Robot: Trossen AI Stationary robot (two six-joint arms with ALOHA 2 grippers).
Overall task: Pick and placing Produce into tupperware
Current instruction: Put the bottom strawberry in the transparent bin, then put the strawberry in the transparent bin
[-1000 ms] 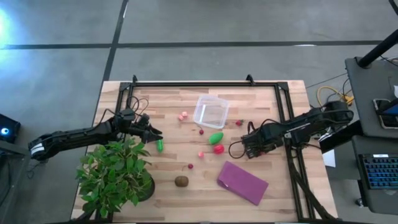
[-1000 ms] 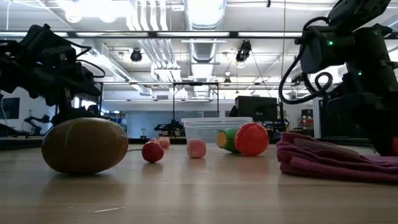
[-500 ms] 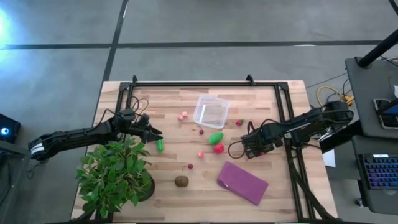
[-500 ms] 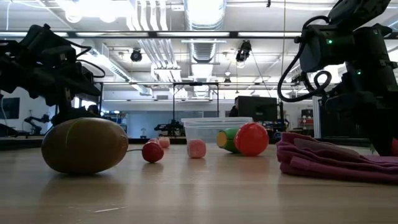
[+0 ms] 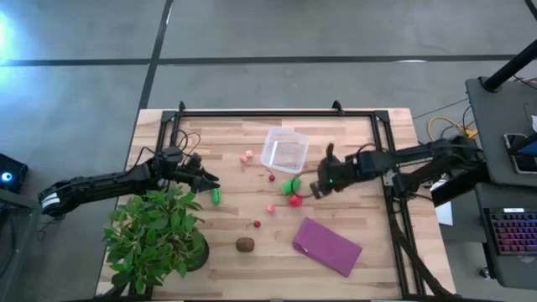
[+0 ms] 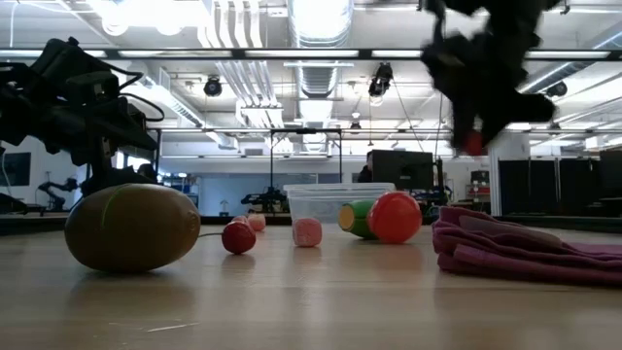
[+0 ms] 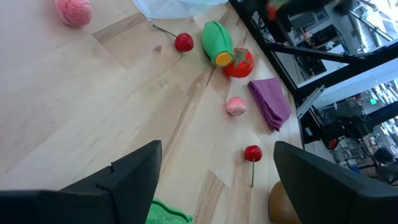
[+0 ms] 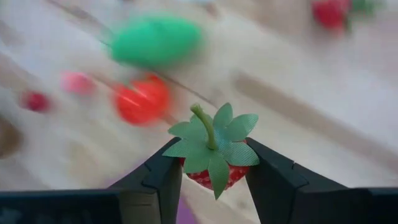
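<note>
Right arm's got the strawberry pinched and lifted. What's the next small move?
Probably carry it on toward the tupperware. The right gripper holds the strawberry by its sides, raised off the table, near the tub's right edge but not yet over it.

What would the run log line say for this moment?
right gripper: shut on strawberry, lifted above table | left gripper: open, over green piece | tupperware: looks empty

I see my two arms as slim, dark, near-black jointed limbs. The left arm [image 5: 109,182] ends in a pale grey cuff at its outer end, with thin black cables looping near its wrist. The right arm [image 5: 403,161] carries curled black cable loops. My fingers [image 8: 273,183] are matte black, blocky, angular.
</note>
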